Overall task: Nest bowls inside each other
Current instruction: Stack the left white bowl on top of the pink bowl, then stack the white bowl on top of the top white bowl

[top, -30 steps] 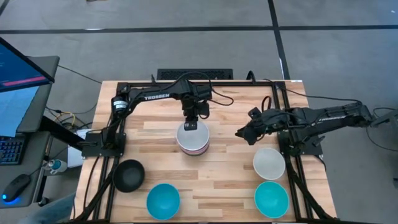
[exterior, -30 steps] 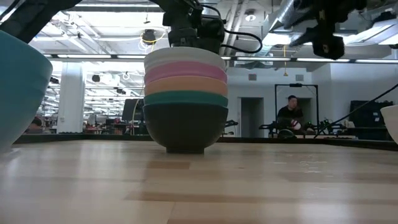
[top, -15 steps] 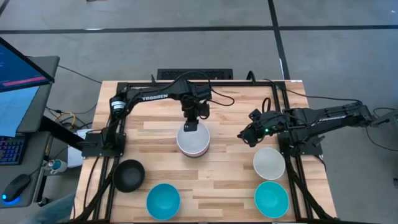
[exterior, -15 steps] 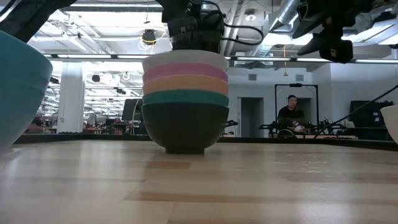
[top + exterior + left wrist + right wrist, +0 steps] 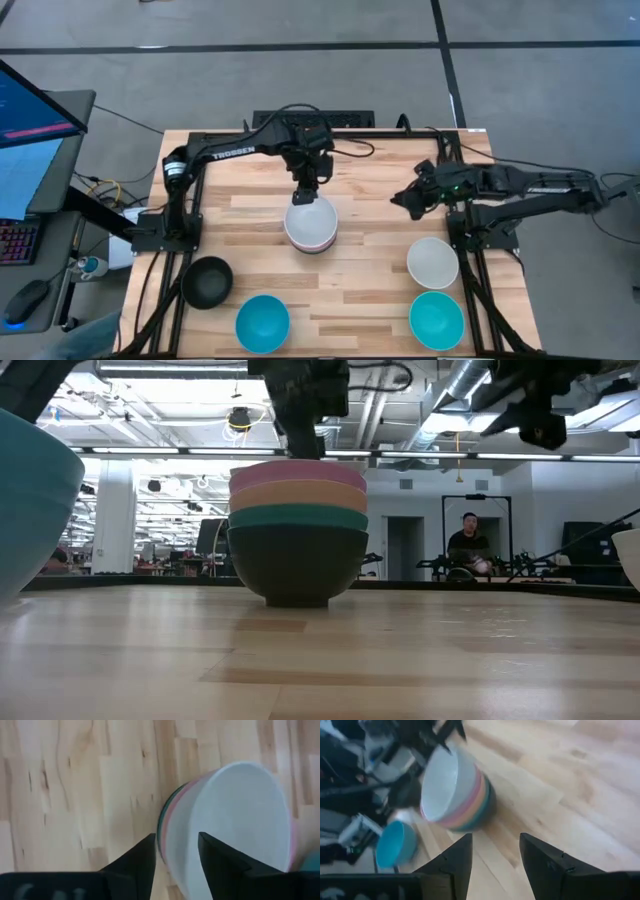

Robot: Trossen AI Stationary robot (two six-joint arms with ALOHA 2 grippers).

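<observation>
My left gripper (image 5: 304, 196): fingers apart, above the stack (image 5: 310, 225)
My right gripper (image 5: 403, 200): fingers apart, waiting
Bowls: light, stiff, slick plastic; pinch the rim

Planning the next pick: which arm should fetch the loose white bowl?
Right. The white bowl sits on the right arm's side, near the open right gripper. The left gripper hangs open over the stack.
</observation>
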